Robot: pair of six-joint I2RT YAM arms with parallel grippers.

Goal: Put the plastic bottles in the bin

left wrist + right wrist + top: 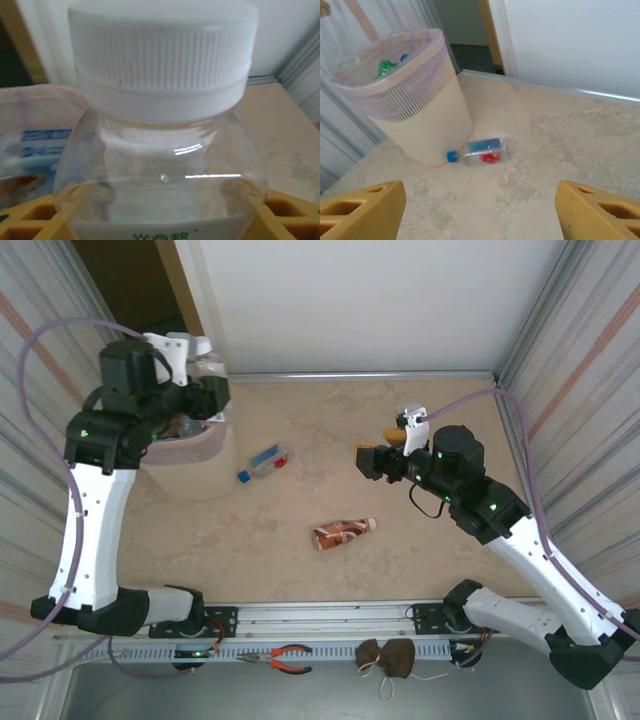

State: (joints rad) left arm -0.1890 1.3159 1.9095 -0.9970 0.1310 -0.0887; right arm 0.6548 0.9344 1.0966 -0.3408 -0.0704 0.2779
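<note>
My left gripper (207, 382) is shut on a clear plastic bottle (160, 150) with a white cap, held right above the rim of the pale pink bin (195, 465) at the far left. Its yellow fingers (287, 215) flank the bottle. A clear bottle with a blue cap and a blue-and-red label (265, 462) lies beside the bin, its cap (451, 156) against the bin's base. Mid-table lies a brown bottle (342, 532) with a white cap. My right gripper (368, 460) hovers open right of centre, facing the bin (420, 115), with nothing between its fingers (362, 210).
A green bottle (385, 67) and others lie inside the bin. Corrugated walls close in both sides, with a white wall and a dark doorway (130, 280) at the back. Red pliers (287, 658) and a brown pouch (386, 658) rest on the front rail.
</note>
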